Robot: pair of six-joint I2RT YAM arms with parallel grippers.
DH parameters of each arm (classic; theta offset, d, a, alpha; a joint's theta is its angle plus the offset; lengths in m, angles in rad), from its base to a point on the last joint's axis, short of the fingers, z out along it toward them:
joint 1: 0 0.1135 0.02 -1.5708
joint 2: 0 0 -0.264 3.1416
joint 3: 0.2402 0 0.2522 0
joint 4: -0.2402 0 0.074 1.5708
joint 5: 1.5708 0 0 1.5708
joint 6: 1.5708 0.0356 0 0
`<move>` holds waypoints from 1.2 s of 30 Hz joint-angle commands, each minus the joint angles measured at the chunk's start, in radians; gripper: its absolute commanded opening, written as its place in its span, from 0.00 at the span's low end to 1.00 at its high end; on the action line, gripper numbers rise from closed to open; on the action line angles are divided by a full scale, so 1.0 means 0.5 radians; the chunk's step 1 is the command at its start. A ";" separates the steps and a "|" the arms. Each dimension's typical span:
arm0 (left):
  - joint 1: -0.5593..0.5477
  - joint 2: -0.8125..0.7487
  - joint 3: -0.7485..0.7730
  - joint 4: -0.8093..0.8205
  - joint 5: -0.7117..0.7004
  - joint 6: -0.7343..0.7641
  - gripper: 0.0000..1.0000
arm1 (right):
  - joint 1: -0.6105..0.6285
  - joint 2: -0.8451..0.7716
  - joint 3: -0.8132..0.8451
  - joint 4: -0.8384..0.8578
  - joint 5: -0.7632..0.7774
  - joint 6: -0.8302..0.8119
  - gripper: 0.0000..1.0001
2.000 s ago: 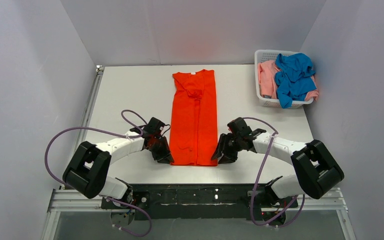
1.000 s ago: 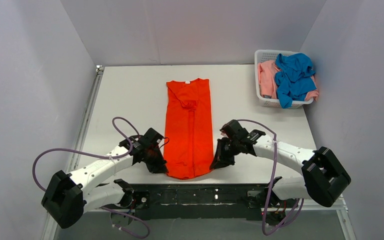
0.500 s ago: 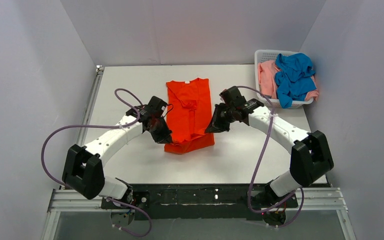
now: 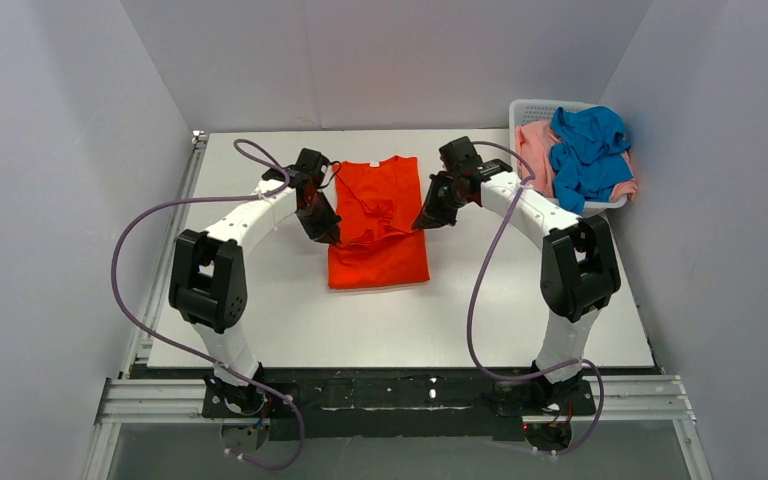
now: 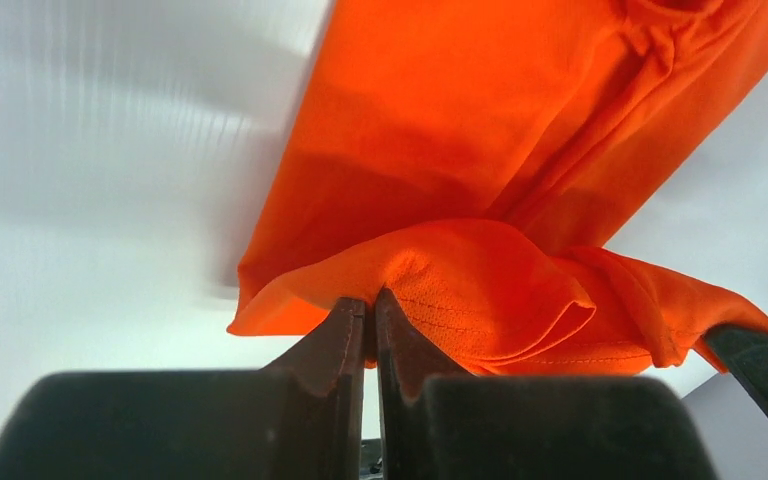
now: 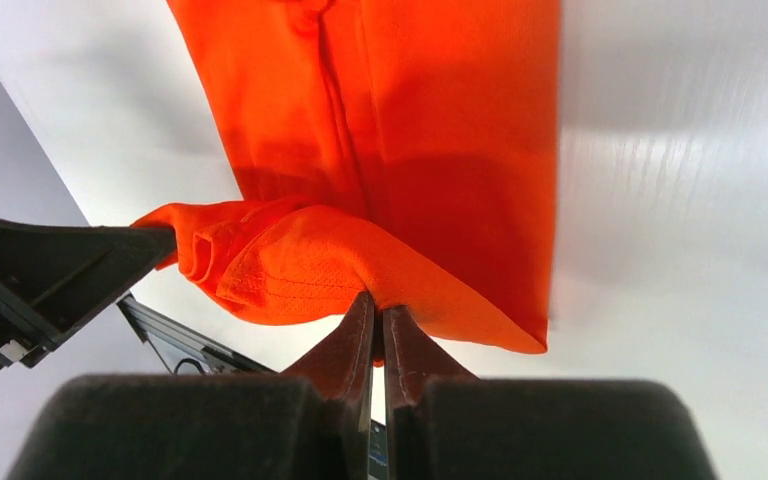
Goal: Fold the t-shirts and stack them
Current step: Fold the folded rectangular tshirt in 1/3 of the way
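The orange-red t-shirt [image 4: 378, 235] lies on the white table, its lower half lifted and carried over towards the collar end. My left gripper [image 4: 326, 233] is shut on the left hem corner, seen in the left wrist view [image 5: 371, 297] pinching the orange-red t-shirt [image 5: 480, 150]. My right gripper [image 4: 424, 222] is shut on the right hem corner, seen in the right wrist view [image 6: 378, 300] pinching the orange-red t-shirt [image 6: 430, 130]. The blue t-shirt [image 4: 586, 150] and the pale pink t-shirt [image 4: 534, 150] lie bunched in the basket.
The white slotted basket [image 4: 526, 110] stands at the back right of the table [image 4: 480, 310]. Grey walls close in the back and both sides. Purple cables loop off both arms.
Both grippers have carried the orange-red shirt's hem from the near edge up towards the collar. The shirt is now only partway folded, its hem still held in the air, with the fold nearest me.
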 commanded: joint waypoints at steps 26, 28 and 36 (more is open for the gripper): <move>0.103 -0.280 -0.220 -0.220 0.160 0.283 0.98 | -0.166 -0.279 -0.534 0.436 -0.088 -0.087 0.84; 0.098 -0.362 -0.460 -0.105 0.225 0.232 0.98 | -0.157 -0.323 -0.689 0.514 -0.140 -0.052 0.83; 0.089 -0.295 -0.759 0.235 0.271 0.097 0.96 | -0.127 -0.232 -0.829 0.643 -0.157 -0.001 0.77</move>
